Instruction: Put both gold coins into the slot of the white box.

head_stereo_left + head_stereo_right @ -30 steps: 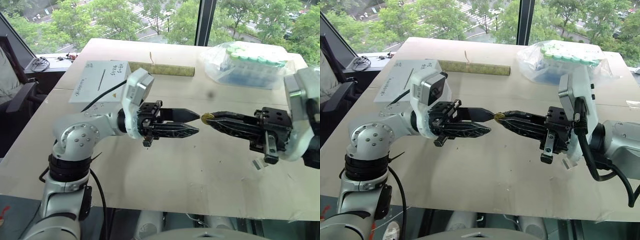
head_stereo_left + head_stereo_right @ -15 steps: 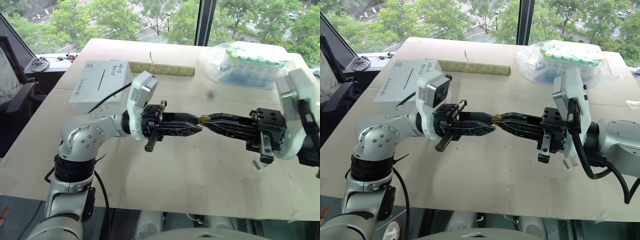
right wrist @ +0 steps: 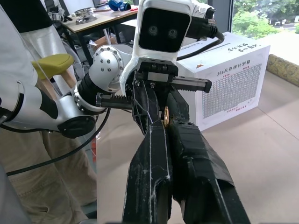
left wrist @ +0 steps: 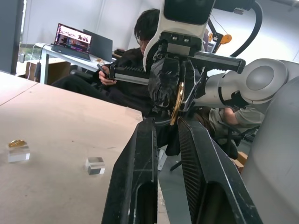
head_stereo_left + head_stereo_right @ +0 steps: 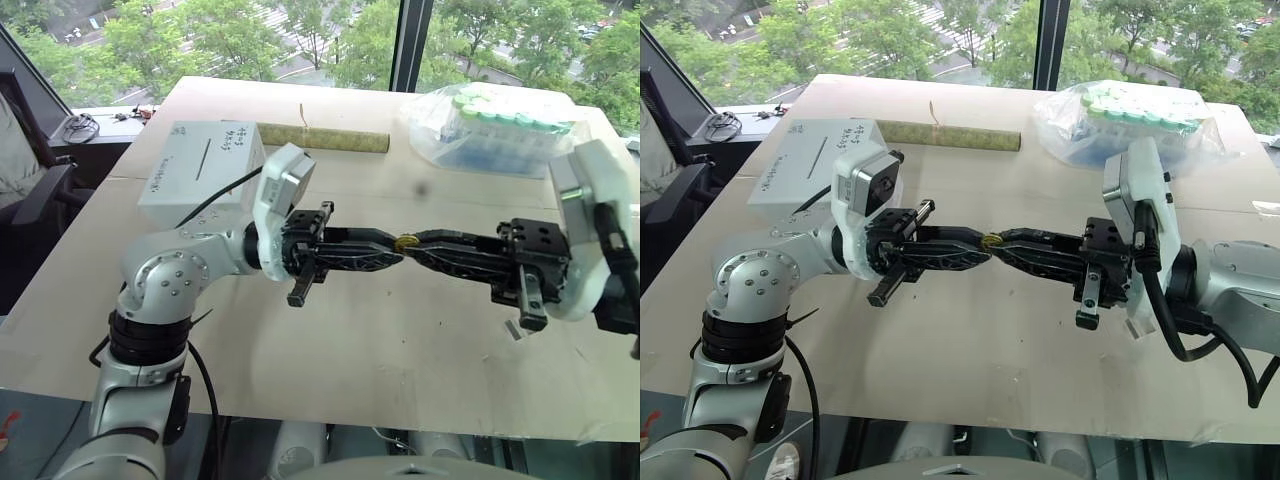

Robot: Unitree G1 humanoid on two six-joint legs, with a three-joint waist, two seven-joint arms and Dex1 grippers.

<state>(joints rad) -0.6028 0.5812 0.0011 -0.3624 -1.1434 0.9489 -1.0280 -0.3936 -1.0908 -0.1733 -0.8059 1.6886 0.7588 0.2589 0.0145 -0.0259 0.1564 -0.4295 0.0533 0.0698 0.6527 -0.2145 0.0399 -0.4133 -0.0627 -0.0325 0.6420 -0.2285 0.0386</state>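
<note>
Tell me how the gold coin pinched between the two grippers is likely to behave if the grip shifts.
The gold coin looks thin, hard and shiny, so it would probably slide easily between the black fingertips. It is held on edge between the left gripper and the right gripper, above the table; if dropped, it could well roll or bounce away. It seems light and stiff.

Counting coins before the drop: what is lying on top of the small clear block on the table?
A second gold coin lies flat on one clear block. The neighbouring clear block carries nothing. The coin's underside is covered.
</note>
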